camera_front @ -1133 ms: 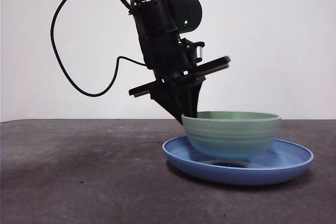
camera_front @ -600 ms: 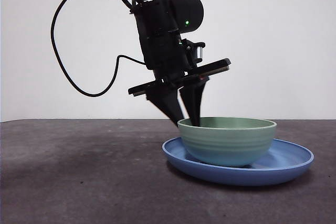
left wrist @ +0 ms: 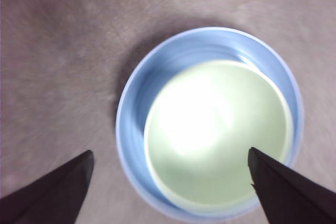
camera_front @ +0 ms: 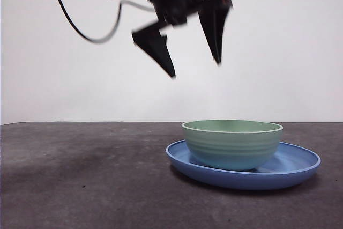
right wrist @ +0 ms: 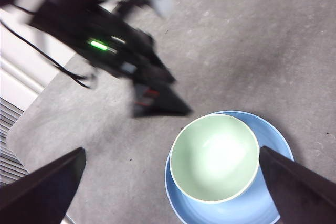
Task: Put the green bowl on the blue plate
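Front view shows the bowl [camera_front: 232,143] sitting upright inside the plate [camera_front: 297,167] on the desk [camera_front: 80,181], nearer the plate's left rim than its right. Left hand [camera_front: 194,68] hangs well above the bowl's left edge, empty, jaws spread wide, so the bowl lies straight below and slightly to the right of it. Right hand [right wrist: 168,182] is also high above the pair, jaws wide apart and holding nothing; neither touches the crockery. Judging by this, the placing looks done and only clearing away remains. No brand, label or writing is readable on either dish.
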Motion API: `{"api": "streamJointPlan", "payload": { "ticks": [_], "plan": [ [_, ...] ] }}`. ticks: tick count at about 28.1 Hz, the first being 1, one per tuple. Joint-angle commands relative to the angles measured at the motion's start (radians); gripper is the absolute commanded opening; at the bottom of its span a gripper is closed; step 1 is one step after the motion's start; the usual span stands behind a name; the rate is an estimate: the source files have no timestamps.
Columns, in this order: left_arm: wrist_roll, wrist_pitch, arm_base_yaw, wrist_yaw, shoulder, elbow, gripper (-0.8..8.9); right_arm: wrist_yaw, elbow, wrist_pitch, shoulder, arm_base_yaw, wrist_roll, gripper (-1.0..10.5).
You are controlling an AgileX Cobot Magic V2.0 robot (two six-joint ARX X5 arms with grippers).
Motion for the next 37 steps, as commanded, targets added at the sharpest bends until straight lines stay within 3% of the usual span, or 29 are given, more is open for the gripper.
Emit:
{"api": "streamJointPlan", "payload": {
  "ticks": [1, 9, 16, 24, 30, 37],
  "plan": [
    [0.059, -0.023, -0.010, 0.002, -0.095, 0.035, 5.66, 0.000, 0.020, 0.006, 0.004, 0.002, -0.013, 6.0],
    [0.132, -0.101, -0.009, 0.001, -0.465, -0.042, 6.02, 0.000, 0.020, 0.006, 0.004, 0.002, -0.012, 6.0],
    [0.127, 0.164, -0.009, 0.002, -0.898, -0.515, 5.99, 0.000, 0.020, 0.006, 0.004, 0.002, -0.012, 6.0],
    [0.063, 0.313, -0.009, 0.002, -1.261, -0.891, 5.98, 0.000, 0.020, 0.006, 0.004, 0.002, -0.013, 6.0],
    [-0.006, 0.326, -0.009, 0.002, -1.431, -1.064, 5.98, 0.000, 0.020, 0.001, 0.004, 0.002, -0.013, 6.0],
    [-0.021, 0.325, -0.009, 0.008, -1.488, -1.083, 5.98, 0.039, 0.020, -0.036, 0.011, 0.002, 0.023, 6.0]
  ]
}}
